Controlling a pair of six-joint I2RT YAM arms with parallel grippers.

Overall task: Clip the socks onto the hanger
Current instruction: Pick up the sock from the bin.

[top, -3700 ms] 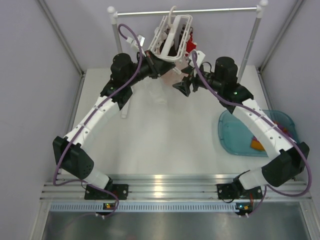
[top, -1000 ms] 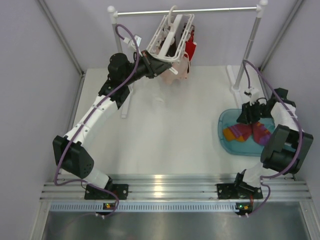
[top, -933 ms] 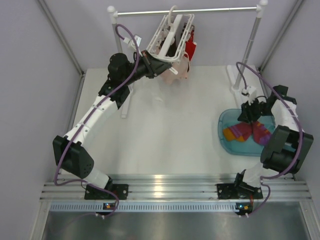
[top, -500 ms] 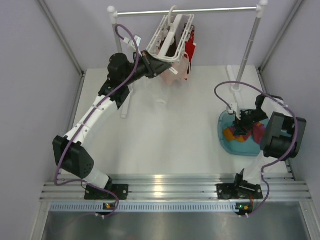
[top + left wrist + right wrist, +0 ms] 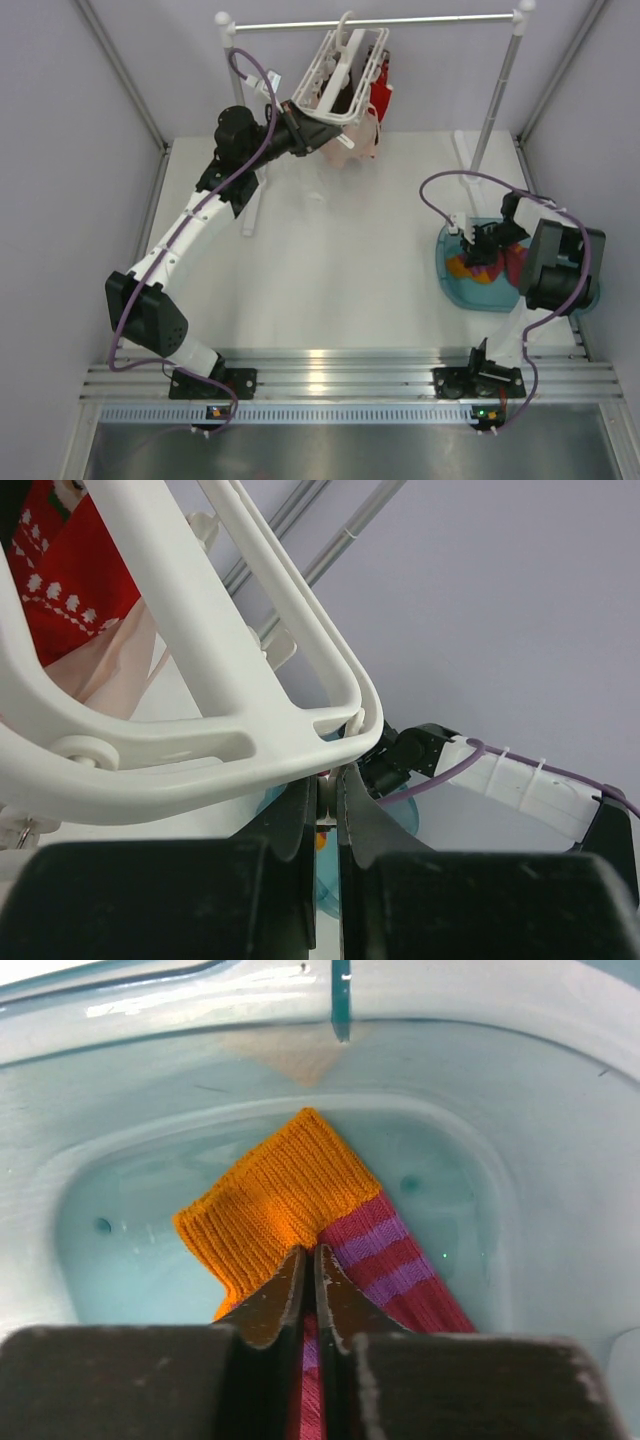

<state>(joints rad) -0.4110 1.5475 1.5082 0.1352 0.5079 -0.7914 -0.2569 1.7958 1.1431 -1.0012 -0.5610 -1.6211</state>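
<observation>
The white slatted hanger [image 5: 340,70] hangs by its hook from the rail, with a red sock [image 5: 380,98] and a pale pink sock [image 5: 357,143] clipped on it. My left gripper [image 5: 322,128] is shut on the hanger's lower corner; a small white piece of the hanger [image 5: 200,680] sits between the jaws of the left gripper [image 5: 327,780]. My right gripper [image 5: 478,250] is down in the blue tray. The right gripper [image 5: 308,1252] is shut where the orange end of a sock [image 5: 270,1205] meets its red-and-purple striped part [image 5: 400,1265], and striped fabric shows in the slit between its jaws.
The silver rail [image 5: 400,20] on white posts crosses the back of the table. The blue tray [image 5: 447,282] lies at the right, its pale wall [image 5: 120,1110] close around the socks. Grey side walls close in left and right.
My right arm swung from beside the hanger over to the tray, dropped onto the socks, and its jaws went from open to shut. The left arm and hanger stayed put.
</observation>
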